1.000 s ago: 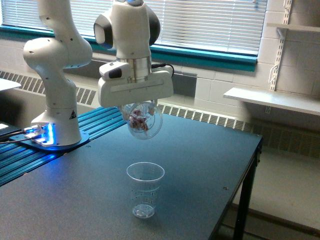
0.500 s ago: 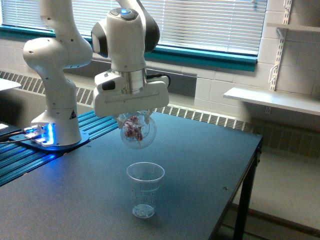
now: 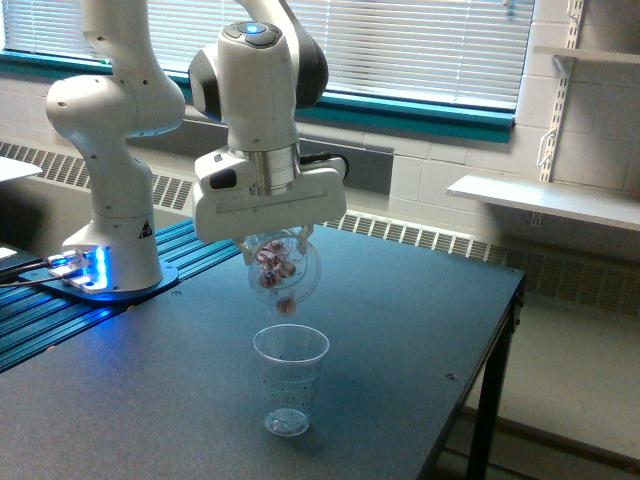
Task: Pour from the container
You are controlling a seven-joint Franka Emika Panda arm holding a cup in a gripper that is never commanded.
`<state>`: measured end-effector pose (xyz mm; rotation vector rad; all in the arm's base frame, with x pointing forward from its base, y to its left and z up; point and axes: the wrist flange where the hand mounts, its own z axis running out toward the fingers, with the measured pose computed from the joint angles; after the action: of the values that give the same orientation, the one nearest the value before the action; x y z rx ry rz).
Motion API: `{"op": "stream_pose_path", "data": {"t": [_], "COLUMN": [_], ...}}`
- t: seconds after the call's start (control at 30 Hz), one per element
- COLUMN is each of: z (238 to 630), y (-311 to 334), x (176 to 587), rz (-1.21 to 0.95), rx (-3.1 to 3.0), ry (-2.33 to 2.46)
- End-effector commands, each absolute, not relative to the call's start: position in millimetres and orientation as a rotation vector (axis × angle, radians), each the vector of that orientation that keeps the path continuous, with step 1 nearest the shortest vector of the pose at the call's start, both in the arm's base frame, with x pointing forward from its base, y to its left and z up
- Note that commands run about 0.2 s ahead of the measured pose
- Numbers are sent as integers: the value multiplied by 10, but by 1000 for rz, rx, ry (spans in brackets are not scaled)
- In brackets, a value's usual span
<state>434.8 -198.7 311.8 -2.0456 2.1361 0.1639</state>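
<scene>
Your end effector (image 3: 280,243) pinches the tilted clear plastic cup (image 3: 283,272); directly below it stands a second clear cup (image 3: 290,379) on the dark surface (image 3: 400,330).

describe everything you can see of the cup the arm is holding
The held cup is clear thin plastic, tipped over so its round rim faces the camera and downward. The hand grips it from above. Small pinkish pieces sit inside, and one hangs at the lower rim, just above the upright cup on the table.
</scene>
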Motion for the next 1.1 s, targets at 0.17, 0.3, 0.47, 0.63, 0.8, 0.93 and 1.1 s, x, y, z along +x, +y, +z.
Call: {"op": "stream_pose_path", "data": {"t": [0.17, 0.3, 0.47, 0.63, 0.8, 0.93, 1.1], "z": [3098, 3073, 3054, 3059, 3050, 3041, 3040], "y": [-2020, -2043, -2052, -2052, -2045, -2050, -2063], "x": [4414, 4400, 4393, 4410, 4420, 4415, 4405], "rz": [191, 210, 225, 234, 252, 259, 262], "rx": [-2016, -1964, -1929, -1901, -1878, -1862, -1840], "ry": [2100, 2112, 2133, 2131, 2128, 2134, 2139]}}
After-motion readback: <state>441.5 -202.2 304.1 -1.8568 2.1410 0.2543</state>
